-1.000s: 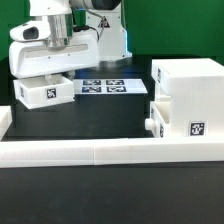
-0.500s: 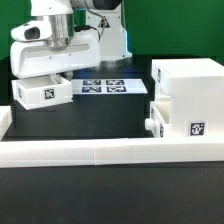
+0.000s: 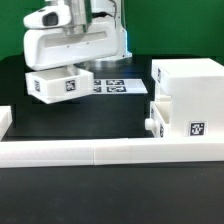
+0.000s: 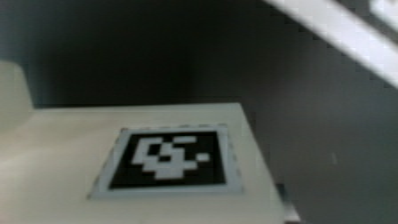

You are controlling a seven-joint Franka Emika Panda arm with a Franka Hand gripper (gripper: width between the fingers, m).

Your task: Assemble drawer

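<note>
Gripper [image 3: 62,66] is clamped on the small tray [image 3: 52,84]. The fingertips are hidden behind the tray wall. The tray hangs tilted under the hand, clear of the black table [image 3: 100,118], on the exterior view's left, tag [image 3: 69,86] facing the camera. Marker board [image 3: 113,87] lies flat just behind it and to the exterior view's right.

Big casing [image 3: 195,78] sits on the exterior view's right. The second tray [image 3: 178,122] is touching its front, with its tag [image 3: 196,128] visible. The long white bar [image 3: 100,152] runs along the near edge.

The wrist view is blurred, with the held tray's white face [image 4: 63,150] and its tag [image 4: 169,158] close up.
</note>
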